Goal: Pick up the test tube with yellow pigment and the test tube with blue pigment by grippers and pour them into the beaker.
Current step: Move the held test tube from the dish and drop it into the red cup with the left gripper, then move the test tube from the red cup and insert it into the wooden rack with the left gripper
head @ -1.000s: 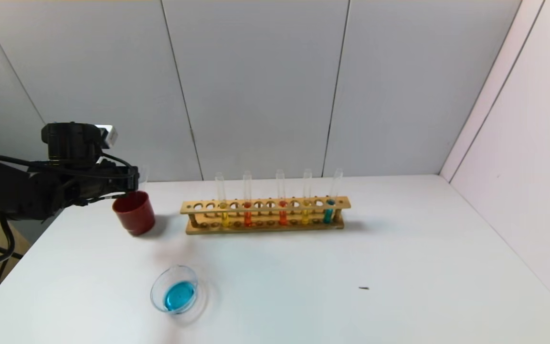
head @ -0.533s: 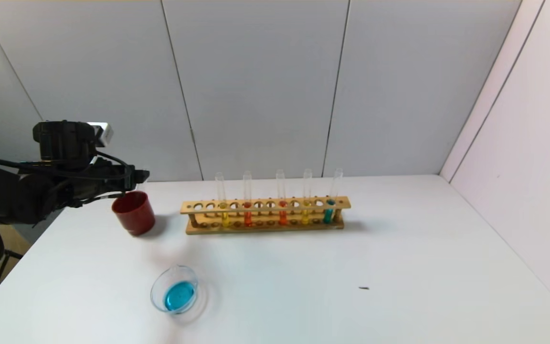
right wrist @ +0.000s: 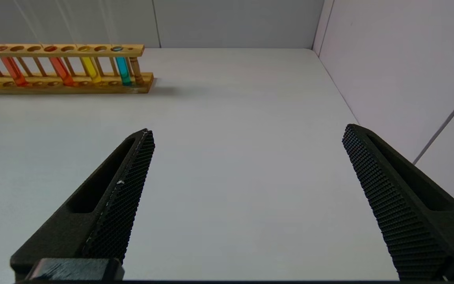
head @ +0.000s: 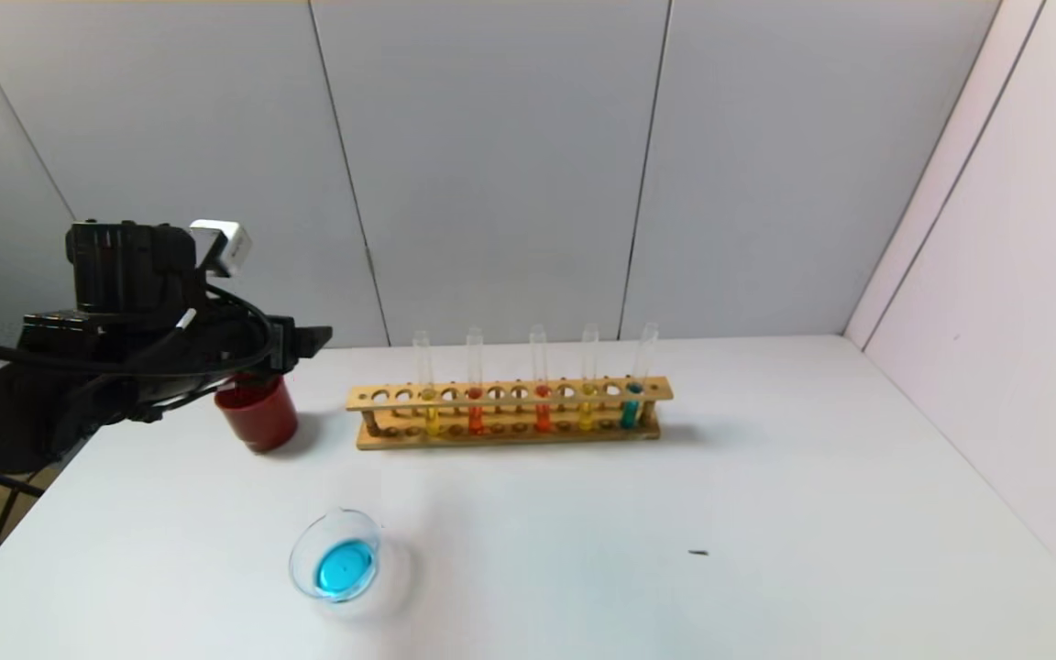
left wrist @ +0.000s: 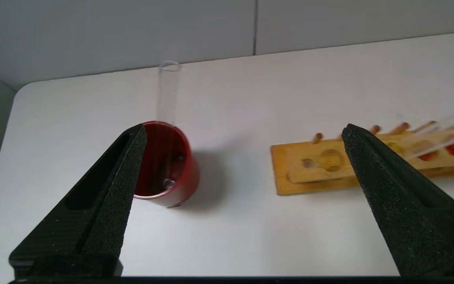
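A wooden rack (head: pixel 510 414) at the table's back holds two test tubes with yellow pigment (head: pixel 430 417) (head: pixel 587 412) and, at its right end, the test tube with blue pigment (head: pixel 631 408). The beaker (head: pixel 337 555) stands near the front left with blue liquid in it. My left gripper (head: pixel 308 339) hovers open and empty just above a dark red cup (head: pixel 258 417). In the left wrist view its jaws (left wrist: pixel 244 130) stand wide, and an empty clear tube (left wrist: pixel 168 92) leans inside the cup (left wrist: pixel 172 165). My right gripper (right wrist: pixel 246 134) is open over bare table, off the head view.
Two tubes with orange-red liquid (head: pixel 476 417) (head: pixel 542 417) stand in the rack between the yellow ones. A small dark speck (head: pixel 698 553) lies on the white table at the right. Grey wall panels close the back and right sides.
The left gripper opened and let go of the empty clear tube, which now stands in the red cup. The gripper then rose a little and shifted right.
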